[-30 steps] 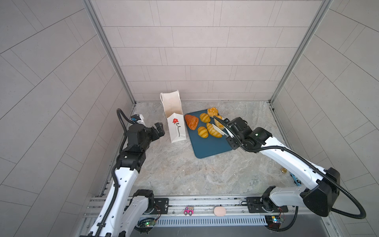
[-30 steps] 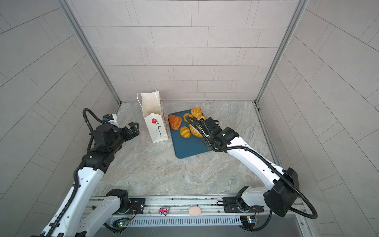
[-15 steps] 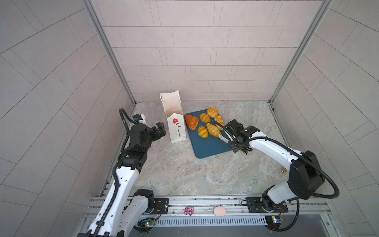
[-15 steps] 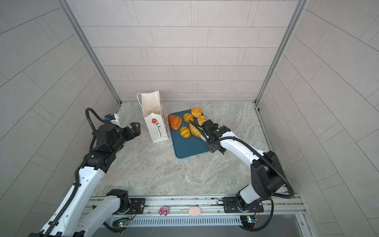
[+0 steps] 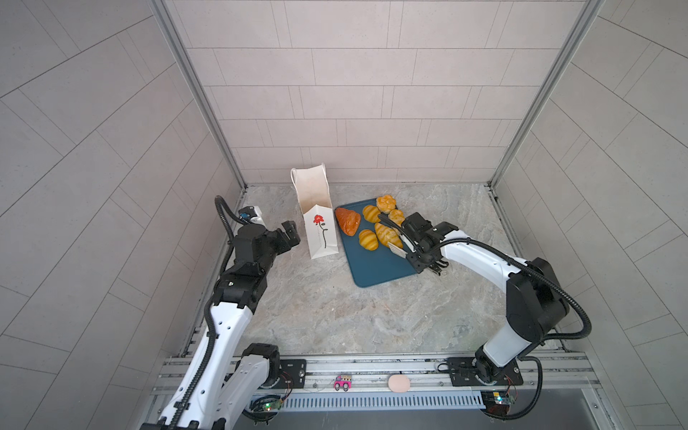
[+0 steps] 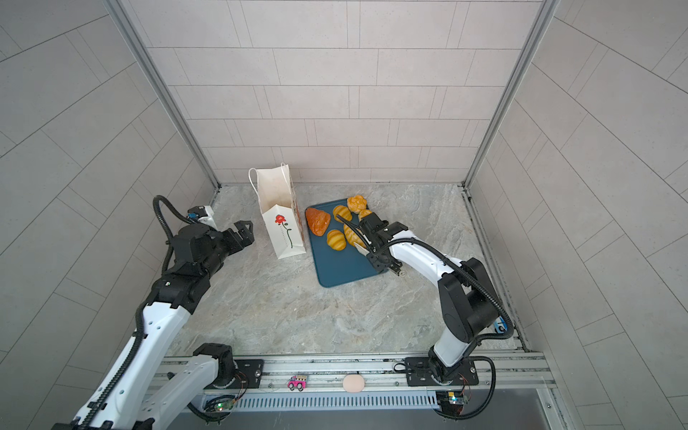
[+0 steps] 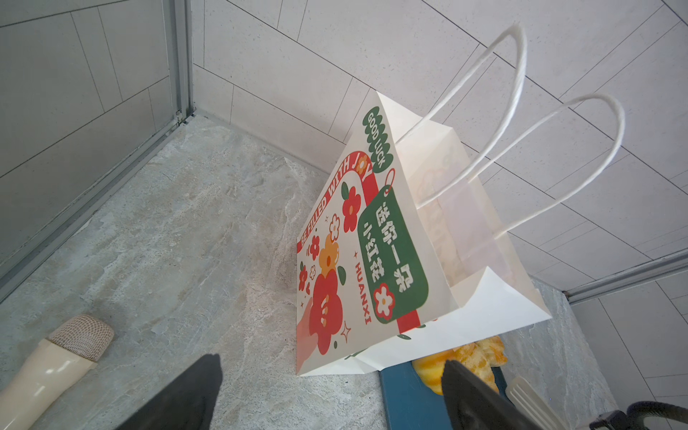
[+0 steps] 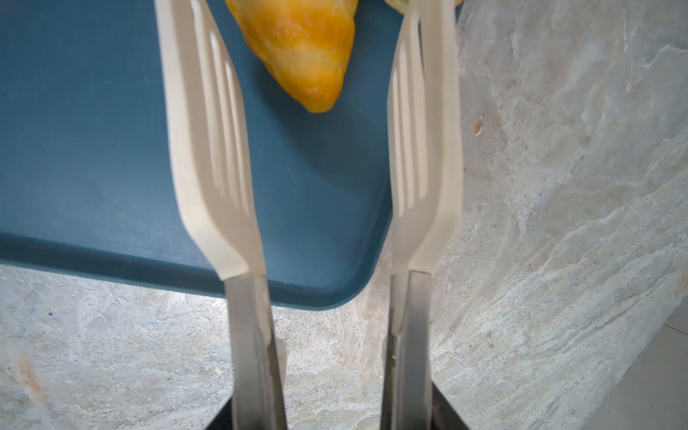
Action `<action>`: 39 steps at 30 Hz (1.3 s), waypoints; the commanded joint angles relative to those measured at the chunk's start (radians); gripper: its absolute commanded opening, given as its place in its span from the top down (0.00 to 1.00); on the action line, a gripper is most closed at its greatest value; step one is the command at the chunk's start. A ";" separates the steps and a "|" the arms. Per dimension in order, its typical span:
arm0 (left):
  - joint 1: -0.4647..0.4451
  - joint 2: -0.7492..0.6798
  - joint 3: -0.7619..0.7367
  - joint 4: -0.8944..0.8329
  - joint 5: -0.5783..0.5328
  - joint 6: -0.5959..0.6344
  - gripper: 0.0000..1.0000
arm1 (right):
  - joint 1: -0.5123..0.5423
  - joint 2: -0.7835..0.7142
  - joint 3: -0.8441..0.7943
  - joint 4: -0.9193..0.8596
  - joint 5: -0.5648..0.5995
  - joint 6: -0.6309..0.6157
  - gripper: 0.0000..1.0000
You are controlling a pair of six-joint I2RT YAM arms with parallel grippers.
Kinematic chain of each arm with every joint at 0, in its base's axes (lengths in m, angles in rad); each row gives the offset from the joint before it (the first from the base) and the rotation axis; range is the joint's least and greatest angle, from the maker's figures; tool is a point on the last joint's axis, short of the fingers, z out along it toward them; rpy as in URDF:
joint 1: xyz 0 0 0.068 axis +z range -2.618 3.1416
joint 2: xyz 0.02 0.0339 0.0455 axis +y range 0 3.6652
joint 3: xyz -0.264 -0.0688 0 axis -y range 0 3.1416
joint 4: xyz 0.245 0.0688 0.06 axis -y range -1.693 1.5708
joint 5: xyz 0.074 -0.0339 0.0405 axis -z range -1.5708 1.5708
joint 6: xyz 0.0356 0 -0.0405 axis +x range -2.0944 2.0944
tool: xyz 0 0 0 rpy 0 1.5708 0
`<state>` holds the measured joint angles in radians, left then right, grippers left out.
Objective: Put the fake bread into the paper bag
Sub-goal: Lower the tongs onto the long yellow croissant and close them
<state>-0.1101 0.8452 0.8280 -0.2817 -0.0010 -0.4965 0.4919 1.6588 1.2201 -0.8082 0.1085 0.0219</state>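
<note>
A pick appears to be in hand: the right pincer, clamped on white tongs, holds their blades apart on either side of the tip of a croissant. It lies among the fake bread on the blue tray, just beside the upright paper bag on the counter. Next the tongs should squeeze that glossy, golden, brown-striped, tapering piece, probably slippery, and lift it to the bag's narrow mouth, while the left pincer, wide open and empty, could steady the bag.
</note>
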 commanded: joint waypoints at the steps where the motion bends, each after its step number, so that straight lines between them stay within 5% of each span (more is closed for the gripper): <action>1: -0.004 -0.006 -0.009 0.022 -0.013 0.012 0.00 | 0.000 0.032 0.045 -0.003 0.005 -0.015 0.45; 20: -0.004 -0.001 -0.017 0.024 -0.025 0.017 0.00 | 0.010 0.149 0.150 -0.025 -0.009 -0.022 0.46; 39: -0.004 -0.001 -0.015 0.038 -0.018 0.013 0.00 | 0.020 0.060 0.091 -0.074 -0.003 -0.006 0.74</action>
<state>-0.1101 0.8463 0.8185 -0.2729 -0.0090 -0.4889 0.5060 1.7824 1.3174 -0.8494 0.0963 0.0116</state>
